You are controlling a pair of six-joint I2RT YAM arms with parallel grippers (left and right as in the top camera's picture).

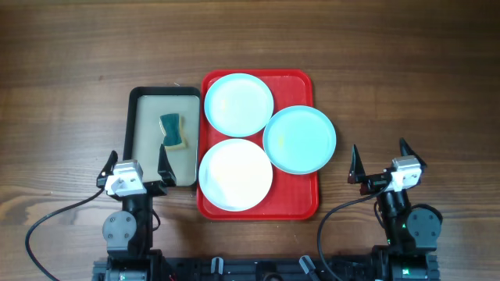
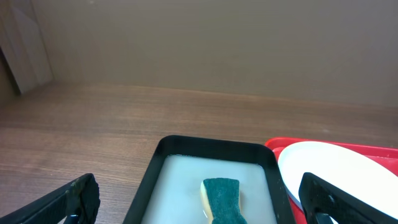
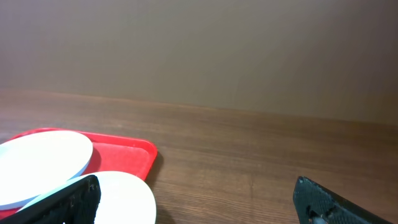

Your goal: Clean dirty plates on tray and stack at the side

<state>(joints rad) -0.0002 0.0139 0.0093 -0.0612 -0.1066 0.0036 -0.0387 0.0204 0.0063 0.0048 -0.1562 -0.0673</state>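
Three plates lie on the red tray [image 1: 301, 204]. A pale blue plate [image 1: 238, 104] is at the tray's far end. A white plate [image 1: 235, 174] is at its near left. An aqua-teal plate [image 1: 299, 139] overhangs the tray's right rim. My left gripper [image 1: 134, 165] is open and empty at the near end of the small black-rimmed tray [image 1: 133, 129]. My right gripper [image 1: 383, 161] is open and empty above the bare table, right of the red tray. The left wrist view shows the pale blue plate [image 2: 336, 171]. The right wrist view shows the aqua-teal plate [image 3: 127, 196] and the red tray [image 3: 124, 152].
A green and yellow sponge [image 1: 173, 131] lies in the black-rimmed beige tray, which holds pale liquid; the left wrist view shows it too [image 2: 222, 198]. Black cables run over the table's near edge by both arm bases. Brown wooden table lies all round.
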